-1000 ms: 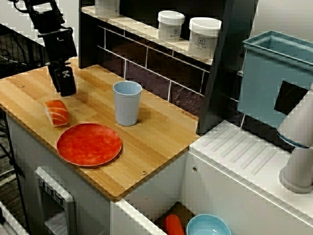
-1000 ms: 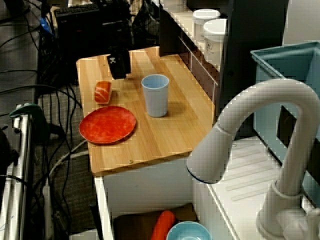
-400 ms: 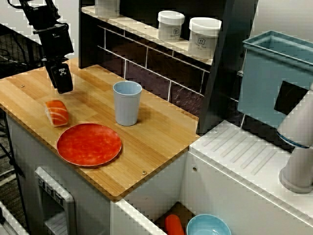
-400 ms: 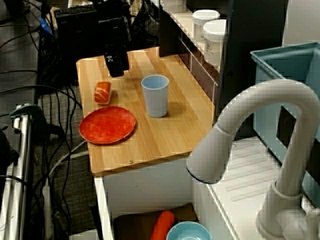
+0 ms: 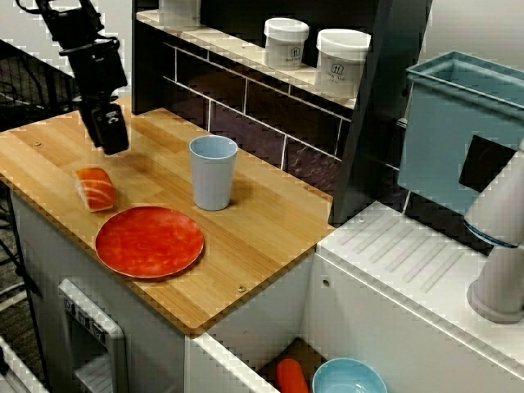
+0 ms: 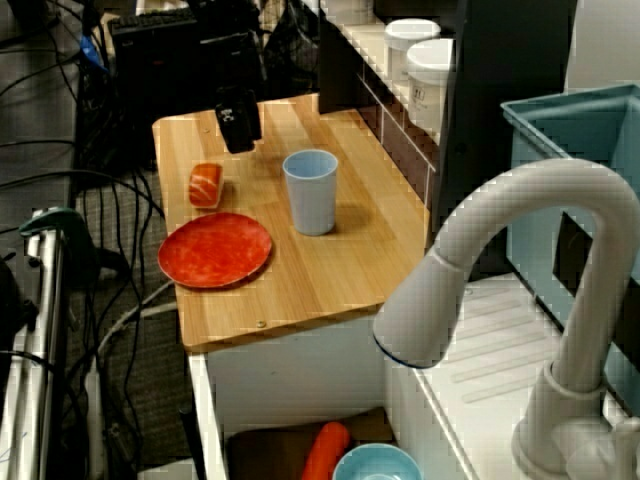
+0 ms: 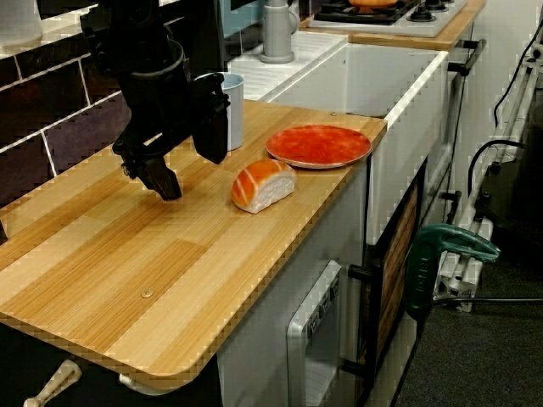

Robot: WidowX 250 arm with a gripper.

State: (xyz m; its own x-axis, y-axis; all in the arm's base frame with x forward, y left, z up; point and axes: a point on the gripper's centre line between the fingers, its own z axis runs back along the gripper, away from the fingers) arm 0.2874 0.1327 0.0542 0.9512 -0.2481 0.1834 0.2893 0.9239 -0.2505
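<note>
end effector: jaws spread, empty, over wooden counter | orange-and-white salmon sushi piece: at its 6 o'clock from above, apart | round red plate: 5 o'clock of sushi

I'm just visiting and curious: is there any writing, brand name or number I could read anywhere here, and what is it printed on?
No text here can be read with certainty.
First white jar on the shelf: a small dark logo with print under it, too blurred to read.
Second white jar beside it: the same kind of label, also too blurred.
End effector: a small white mark on its black body, too small to read.
</note>
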